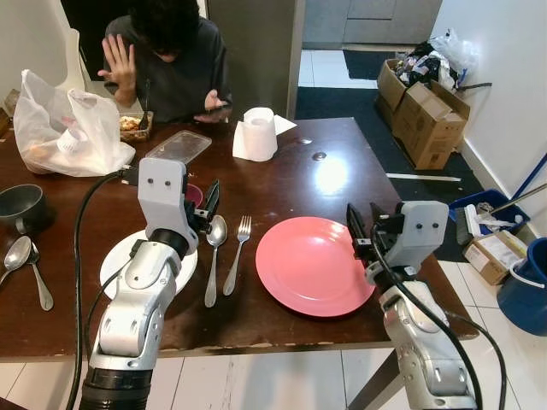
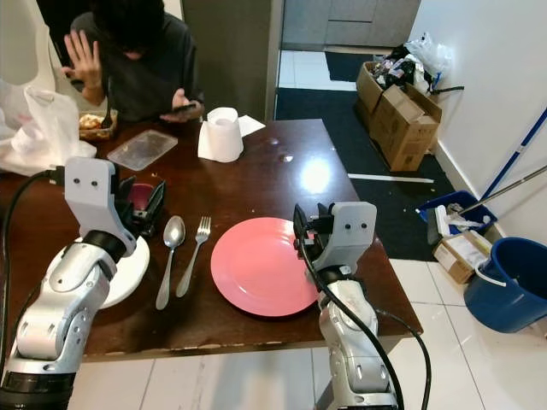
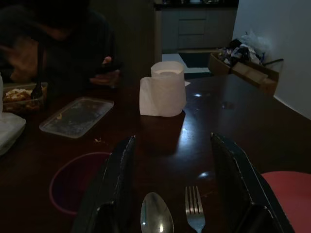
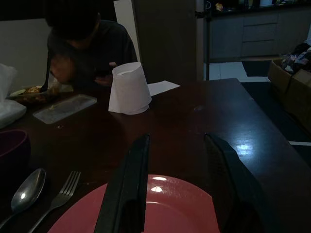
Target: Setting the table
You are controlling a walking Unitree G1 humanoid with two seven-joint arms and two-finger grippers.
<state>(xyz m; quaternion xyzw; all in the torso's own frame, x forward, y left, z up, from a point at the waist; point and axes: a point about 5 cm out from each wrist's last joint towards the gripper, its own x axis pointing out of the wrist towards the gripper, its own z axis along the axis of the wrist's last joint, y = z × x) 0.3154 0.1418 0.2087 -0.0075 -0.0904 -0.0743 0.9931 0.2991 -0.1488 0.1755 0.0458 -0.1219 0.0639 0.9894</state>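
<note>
Left eye view. Tabletop (image 1: pixel 291 184), dark wood. Pink plate (image 1: pixel 313 265) near the front edge; fork (image 1: pixel 238 254) and spoon (image 1: pixel 214 256) lie side by side just to its left, apart from it. White plate (image 1: pixel 120 256) further left, partly under the left arm. Left gripper (image 1: pixel 208 207) hovers above the spoon bowl, fingers parted, empty. Right gripper (image 1: pixel 357 232) sits at the pink plate's right rim, fingers spread, nothing between them. Paper roll (image 1: pixel 257 133), lidded container (image 1: pixel 178 146), plastic bag (image 1: pixel 64 128) and a seated person (image 1: pixel 167 60) at the far side.

Right eye view. Same layout; dark red bowl (image 2: pixel 144 198) beside the left gripper.

Left wrist view. Spoon and fork tips lie between the released fingers (image 3: pixel 114 189), well centred.

Right wrist view. Fingers (image 4: pixel 127 194) straddle the pink plate's right rim.

Handling note, a judgement: the cutlery appears placed. If adjusting, descend straight, close on the spoon handle rather than the bowl, and keep clear of the fork.
</note>
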